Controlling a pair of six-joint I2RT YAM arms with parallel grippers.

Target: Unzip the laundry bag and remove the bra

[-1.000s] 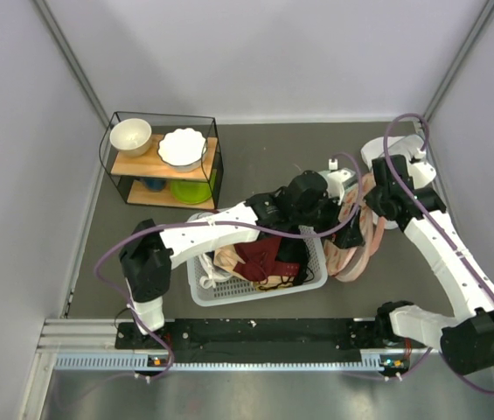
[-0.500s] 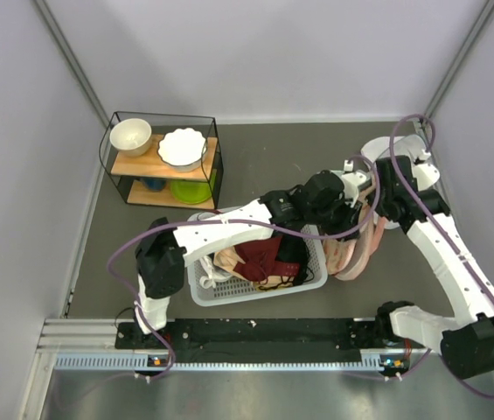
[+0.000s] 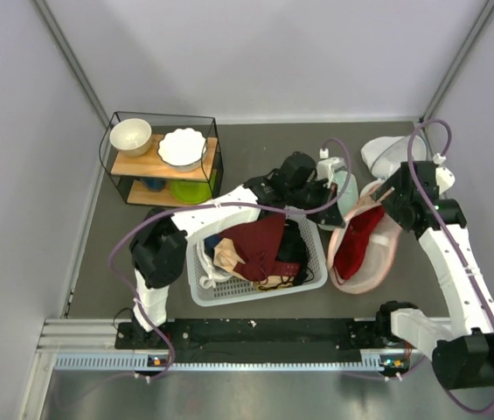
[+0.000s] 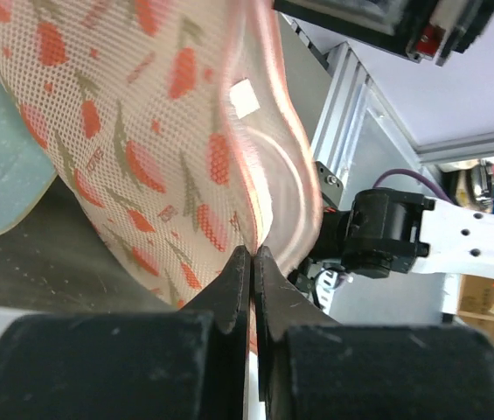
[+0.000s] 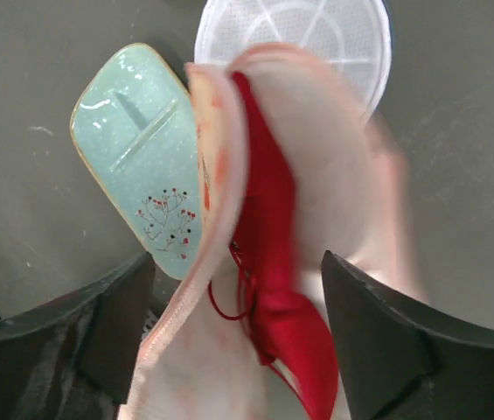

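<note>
The laundry bag lies open to the right of the basket, its peach flowered mesh filling the left wrist view. The red bra shows inside it, and lies directly under the right wrist camera. My left gripper is shut on the bag's left rim, the black tips pinching the pink edge. At the bag's upper right, my right gripper hovers open, its fingers standing wide on either side of the bra and zipper edge without touching them; the gripper's centre is over the bag's mouth.
A white basket of maroon, black and beige garments sits left of the bag. A mint-green tray lies under the bag's upper edge, with a white round mesh pouch behind it. A wire shelf with bowls stands at the back left.
The left gripper has shut on the bag's rim. The right gripper has let go, opened and drawn back to the right. The bag has spread open, baring the red bra.
</note>
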